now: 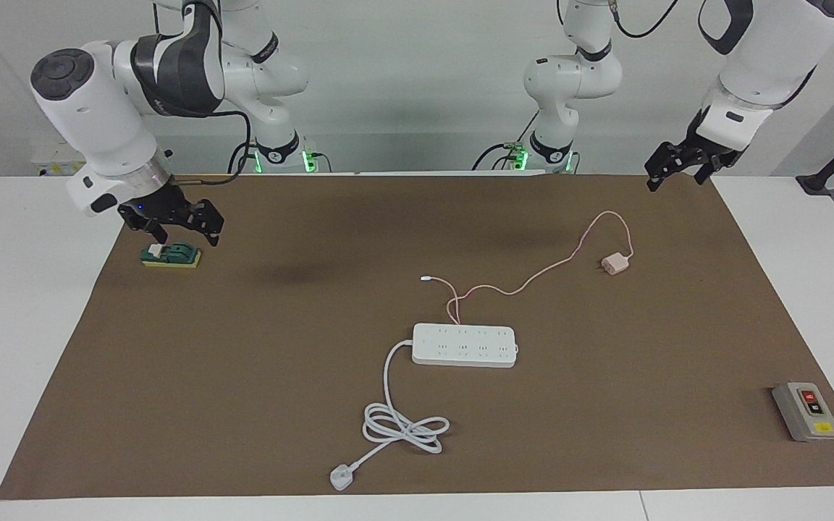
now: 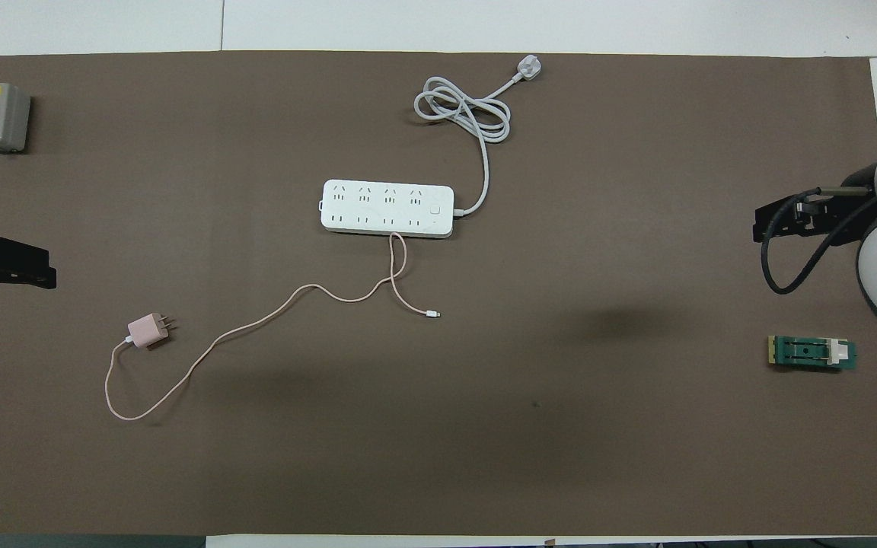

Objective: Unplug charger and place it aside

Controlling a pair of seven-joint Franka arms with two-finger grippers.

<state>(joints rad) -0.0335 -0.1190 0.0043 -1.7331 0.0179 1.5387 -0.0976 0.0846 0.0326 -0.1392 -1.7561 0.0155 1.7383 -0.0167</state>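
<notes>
1. Surface point(image 1: 258, 405): brown mat across the table, carrying every item below.
2. Right end effector point(image 1: 187, 233): raised over the mat's corner at the right arm's end, high above and to the side of the green block; its black fingers stand apart with nothing between them.
3. Left end effector point(image 1: 677, 170): raised over the mat's edge at the left arm's end, above and to the side of the charger, clear of it; its fingers are apart.
4. Power strip point(image 1: 464, 345): long white body lying flat mid-mat, well apart from both end effectors, no plug in its sockets. Its thick white cord point(image 1: 395, 423) runs off farther from the robots, loops in a coil and ends in a white plug.
5. Switch box point(image 1: 806, 411): grey, with a red button, at the left arm's end of the mat, farther from the robots than the charger.
6. Green block point(image 1: 171, 255): small green piece on a yellow base, below and to the side of the right end effector.
7. Charger point(image 1: 614, 263): pale pink cube lying loose on the mat, unplugged, prongs out, nearest the left end effector and well apart from the right one.
8. Charger cable point(image 1: 533, 278): thin pink line looping from the cube toward the power strip, touching the strip's near edge, its white tip resting free on the mat.
</notes>
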